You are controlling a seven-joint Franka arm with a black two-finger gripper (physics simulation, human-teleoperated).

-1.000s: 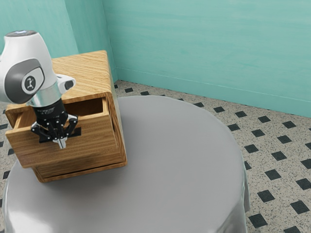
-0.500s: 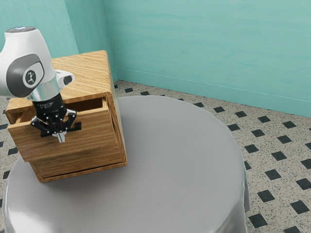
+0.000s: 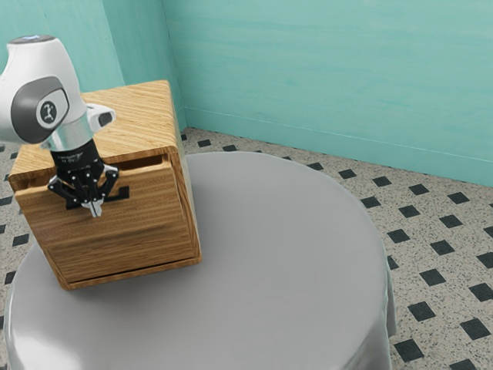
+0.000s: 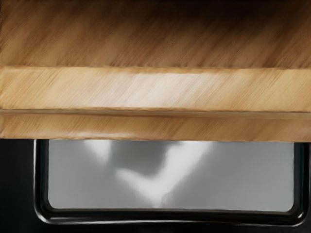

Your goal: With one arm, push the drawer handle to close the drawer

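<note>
Since the drawer stands only a little proud of the cabinet, with a narrow dark gap along its upper edge, the step in hand looks to be the last part of the closing push. Reading the exterior view as a clock face with twelve at its upper edge, I find the cabinet at about ten o'clock on the worktop, and the drawer forms the upper part of the face it turns toward six. My gripper is in front of that face, at the black handle, whose bar reaches out past me toward three o'clock. The fingers are pressed together, with nothing that I can make out between them; whether they touch the handle or the wood behind it, I cannot tell. My arm rises from there toward eleven o'clock, over the cabinet's upper edge. Next, I judge, comes a short, steady push toward twelve, straight into the cabinet, easing off once the front meets the frame. Being near the middle of the front should help the drawer run in evenly; a push off-line could skew it or let the fingertips slide along the bar. The cabinet's own frame is what will stop the travel, and the hand's dark linkage hangs close to the drawer's upper lip, so I would keep its height level. Beyond the worktop, the patterned floor stretches toward three, and the turquoise wall spans twelve to two.
</note>
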